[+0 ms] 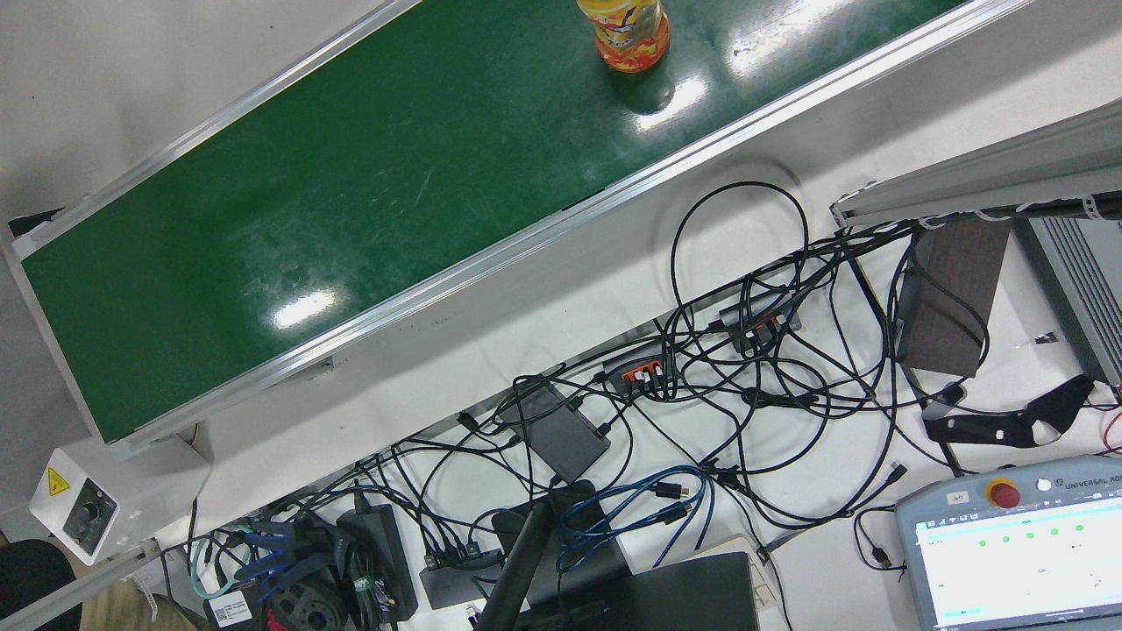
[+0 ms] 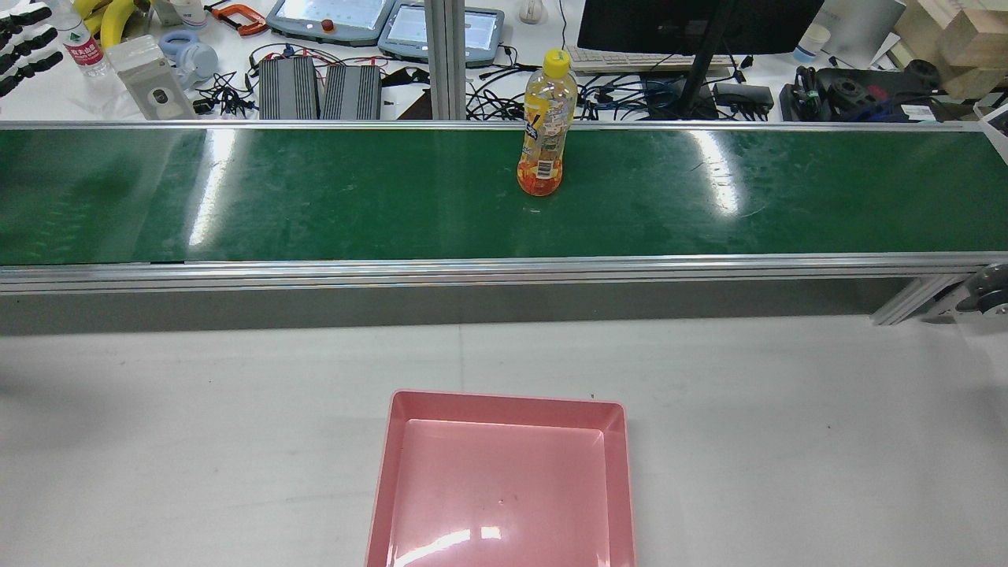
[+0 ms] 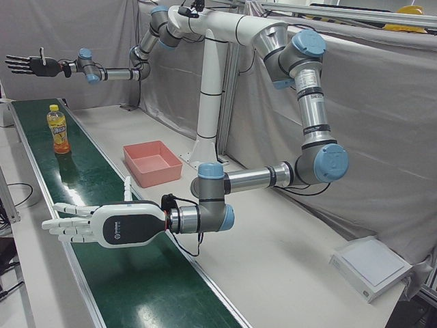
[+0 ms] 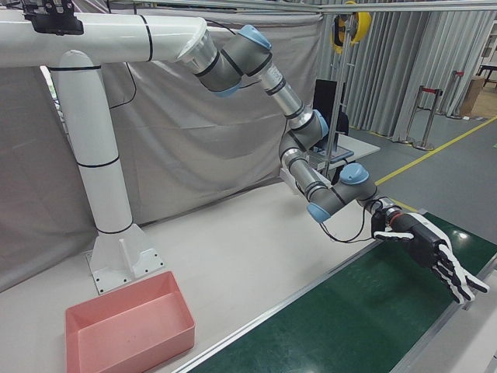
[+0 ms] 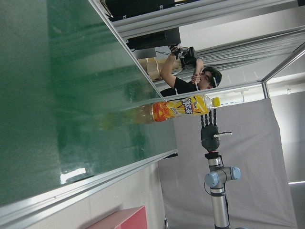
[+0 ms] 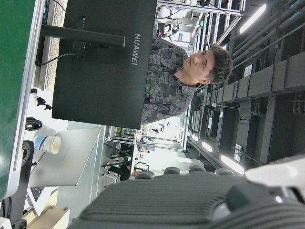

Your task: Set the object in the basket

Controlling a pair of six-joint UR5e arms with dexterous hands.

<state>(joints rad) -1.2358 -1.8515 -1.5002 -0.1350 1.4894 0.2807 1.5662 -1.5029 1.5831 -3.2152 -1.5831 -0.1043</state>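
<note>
An orange juice bottle point(image 2: 543, 126) with a yellow cap stands upright on the green conveyor belt point(image 2: 315, 205). It also shows in the front view point(image 1: 624, 35), the left-front view point(image 3: 59, 130) and the left hand view point(image 5: 183, 107). The empty pink basket point(image 2: 504, 403) sits on the white table before the belt, also in the left-front view point(image 3: 147, 179) and the right-front view point(image 4: 147, 347). My left hand point(image 3: 109, 225) is open and empty, low over the belt, far to the bottle's left. My right hand point(image 3: 31, 65) is open and empty, far to the bottle's right.
Past the belt's far rail lie tangled cables point(image 1: 745, 377), teach pendants point(image 2: 331, 16), a monitor point(image 2: 693, 24) and other desk clutter. The arms' white pedestal point(image 3: 208, 130) stands behind the basket. People show in both hand views.
</note>
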